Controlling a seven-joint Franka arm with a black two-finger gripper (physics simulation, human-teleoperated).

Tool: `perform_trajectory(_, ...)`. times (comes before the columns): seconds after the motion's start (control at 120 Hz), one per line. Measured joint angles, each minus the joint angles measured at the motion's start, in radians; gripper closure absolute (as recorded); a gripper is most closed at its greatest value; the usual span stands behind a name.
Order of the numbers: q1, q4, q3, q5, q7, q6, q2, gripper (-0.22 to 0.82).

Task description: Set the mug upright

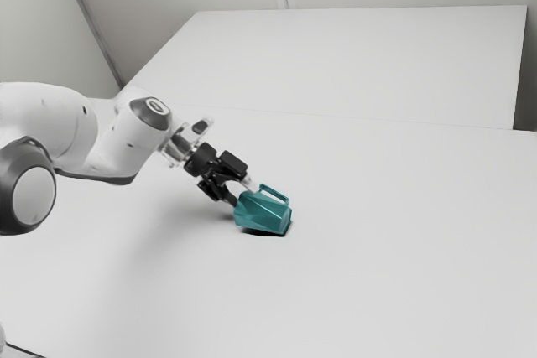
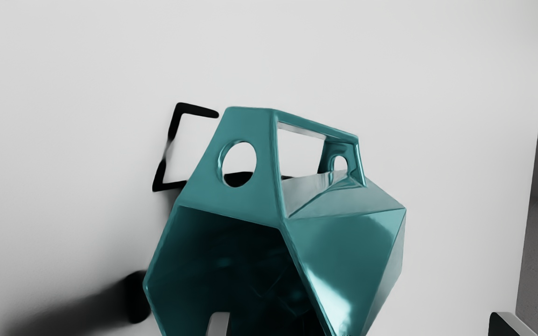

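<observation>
Find the teal mug on its side, just below the middle of the exterior view, with its mouth toward the exterior view's left and its handle uppermost. Expect rigid walls, probably light, slippery over the glossy facets and perhaps brittle if knocked. Best taken by the wall near the rim, pinched from inside and outside, then tipped slowly to limit twisting. Up and to the exterior view's left of it, just beside the mouth, see the gripper, spread wide and gripping nothing. In the wrist view, note one fingertip at or inside the mouth, the other fingertip outside, apart from the wall. Cannot tell about any touch at the mouth. Farther out, see the pale table.
</observation>
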Motion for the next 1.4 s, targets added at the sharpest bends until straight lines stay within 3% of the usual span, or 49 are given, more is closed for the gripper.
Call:
perform_trajectory(0.1, -0.015, 0.007, 0.0, -0.016, 0.013, 0.002, 0.008, 0.01)
perform_trajectory(0.192, -0.019, 0.007, 0.0, -0.024, 0.021, 0.004, 0.009, 0.1)
perform_trajectory(0.408, -0.02, 0.005, 0.0, -0.029, 0.036, 0.007, 0.008, 0.52)
perform_trajectory(0.558, -0.023, 0.002, 0.0, -0.034, 0.043, 0.009, 0.008, 0.66)
perform_trajectory(0.767, -0.032, 0.0, 0.0, -0.052, 0.047, 0.013, -0.007, 0.74)
perform_trajectory(1.067, -0.036, -0.003, 0.0, -0.051, 0.043, 0.015, -0.053, 0.77)
perform_trajectory(1.4, -0.035, -0.044, -0.002, 0.159, 0.031, 0.082, -0.153, 0.77)
